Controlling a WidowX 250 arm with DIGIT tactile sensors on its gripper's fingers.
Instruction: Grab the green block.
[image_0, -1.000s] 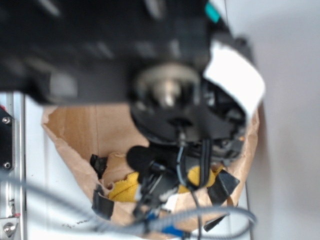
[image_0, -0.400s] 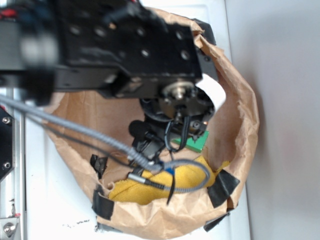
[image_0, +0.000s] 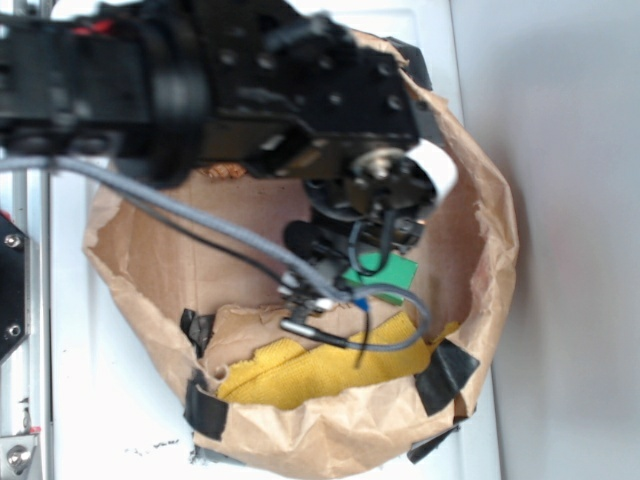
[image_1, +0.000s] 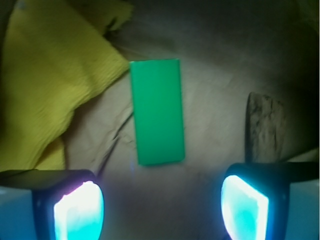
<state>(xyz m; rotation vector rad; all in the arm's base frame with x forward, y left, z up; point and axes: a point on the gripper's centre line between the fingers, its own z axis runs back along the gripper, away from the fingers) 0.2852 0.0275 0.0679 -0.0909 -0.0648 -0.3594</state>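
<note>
The green block (image_1: 157, 112) lies flat on brown paper in the middle of the wrist view, its long side running up and down. My gripper (image_1: 161, 207) is open below it, with nothing between the glowing pads (image_1: 79, 212). The block's near end sits just beyond the fingertips, a little left of centre. In the exterior view the green block (image_0: 385, 270) shows partly under the black gripper body (image_0: 365, 205), inside the paper bag.
A yellow cloth (image_1: 45, 85) lies left of the block; the same yellow cloth (image_0: 320, 365) sits at the bag's front. A brown wood piece (image_1: 265, 127) lies to the right. The paper bag's walls (image_0: 490, 250) ring the space. Grey cables (image_0: 200, 225) hang across it.
The arm has swung up and back in the exterior view, uncovering the bag. The gripper has shifted right and back, and more of the yellow cloth shows.
</note>
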